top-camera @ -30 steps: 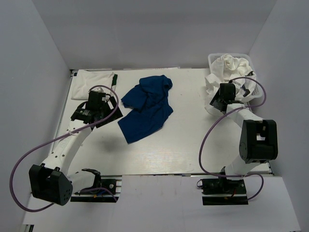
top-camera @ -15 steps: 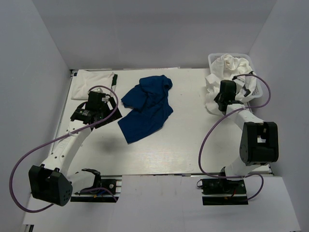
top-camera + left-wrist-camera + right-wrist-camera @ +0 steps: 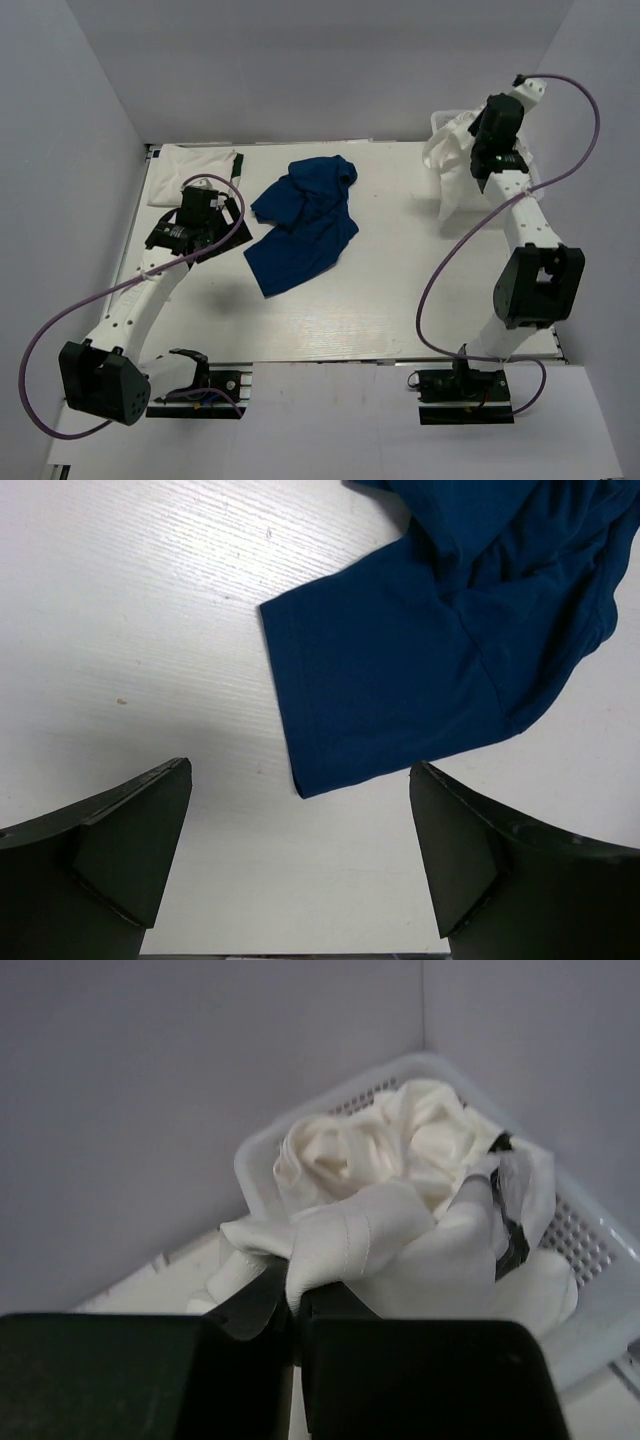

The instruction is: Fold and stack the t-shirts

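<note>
A royal-blue t-shirt (image 3: pixel 305 222) lies crumpled at the table's middle; one sleeve (image 3: pixel 400 690) shows in the left wrist view. My left gripper (image 3: pixel 220 233) is open and empty just left of that sleeve, jaws wide apart (image 3: pixel 300 775) above bare table. My right gripper (image 3: pixel 480 163) is raised over the back right corner and shut (image 3: pixel 296 1295) on a fold of a white t-shirt (image 3: pixel 370 1230), which hangs down to the table (image 3: pixel 452 185). More white shirts (image 3: pixel 400 1140), one with dark edging, are heaped in the basket.
The white plastic lattice basket (image 3: pixel 590 1235) stands in the back right corner against the walls; its rim (image 3: pixel 440 121) shows in the top view. A folded white shirt (image 3: pixel 192 160) lies at the back left corner. Grey walls enclose the table.
My right arm has risen and swung back toward the corner, lifting the white t-shirt out over the basket's edge. The left arm and the blue shirt have not moved.
</note>
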{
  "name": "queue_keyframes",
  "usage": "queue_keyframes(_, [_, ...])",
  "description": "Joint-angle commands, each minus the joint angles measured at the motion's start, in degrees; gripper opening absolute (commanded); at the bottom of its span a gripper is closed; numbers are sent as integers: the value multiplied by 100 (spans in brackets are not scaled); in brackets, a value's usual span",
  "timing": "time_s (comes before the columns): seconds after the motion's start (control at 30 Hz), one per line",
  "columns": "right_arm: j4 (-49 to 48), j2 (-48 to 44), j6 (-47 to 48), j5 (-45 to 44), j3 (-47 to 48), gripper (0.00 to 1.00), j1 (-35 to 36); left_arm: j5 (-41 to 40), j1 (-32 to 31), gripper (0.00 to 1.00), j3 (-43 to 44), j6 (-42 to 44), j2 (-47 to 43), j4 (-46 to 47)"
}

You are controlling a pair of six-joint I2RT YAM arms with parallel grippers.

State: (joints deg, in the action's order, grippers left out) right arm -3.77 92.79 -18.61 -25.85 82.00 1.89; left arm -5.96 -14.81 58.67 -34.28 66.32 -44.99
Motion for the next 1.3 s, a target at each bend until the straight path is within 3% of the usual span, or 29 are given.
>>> queue_keyframes(0.0, [-125,895,297,-500,948,0,-362,-143,-22,100,276,53,30,52])
queue_keyframes(0.2, [367,2540,218,-711,3387,0,-760,-327,-22,100,461,53,293,-71])
queue_keyframes(0.37, [1194,3894,542,-1010,4631,0,-927,-327,-22,100,575,1,566,-71])
queue_keyframes(0.47, [1248,4098,780,-1080,4327,0,-945,-275,-22,100,628,1,793,-71])
queue_keyframes(0.5, [934,3924,806,-933,3620,0,-936,-222,-22,100,628,1,794,-71])
queue_keyframes(0.57, [843,3887,798,-519,3298,0,-962,-170,-22,100,680,-52,865,-71])
queue_keyframes(0.77, [2177,4677,806,-193,3691,0,-954,-55,-22,100,742,-105,821,-71])
queue_keyframes(0.87, [2162,4529,903,246,3561,0,-936,-55,-22,100,601,-105,575,-71])
queue_keyframes(0.97, [2336,4222,877,457,3657,32,-954,-55,-22,100,531,-105,330,-18])
queue_keyframes(1.0, [2363,4142,868,475,3709,51,-945,-55,-22,100,531,-105,276,-18])
queue_keyframes(1.17, [2468,2913,1261,984,3867,83,-831,-55,-22,100,417,-105,-66,-19])
queue_keyframes(1.27, [2784,2447,1807,968,4026,90,-533,-3,-22,100,277,-105,-295,87])
